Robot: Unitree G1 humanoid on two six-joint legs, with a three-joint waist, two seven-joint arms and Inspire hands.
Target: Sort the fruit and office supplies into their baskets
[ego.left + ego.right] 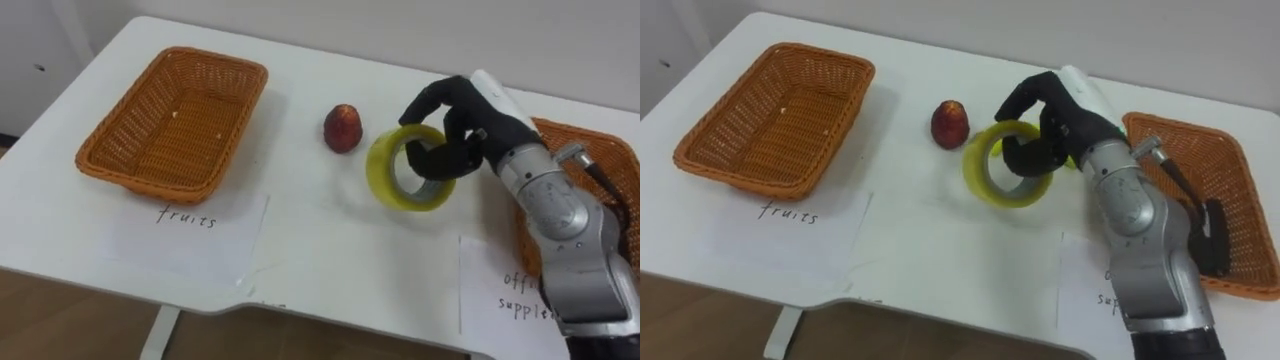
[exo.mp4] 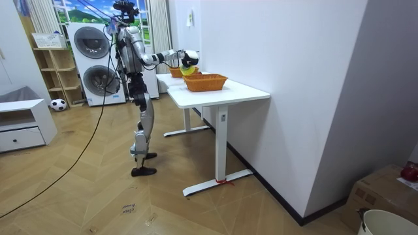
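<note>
Holding the tape roll (image 1: 380,172) on my curled right hand (image 1: 470,115), I should carry it level, clear of the fruit (image 1: 343,128) at its left, into the basket (image 1: 1200,160) at its right.

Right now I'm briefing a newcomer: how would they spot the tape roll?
Start at the white table, then find the red fruit near its middle. Just right of it is the tape roll: the only yellow ring, gripped by the right hand's dark fingers.
</note>
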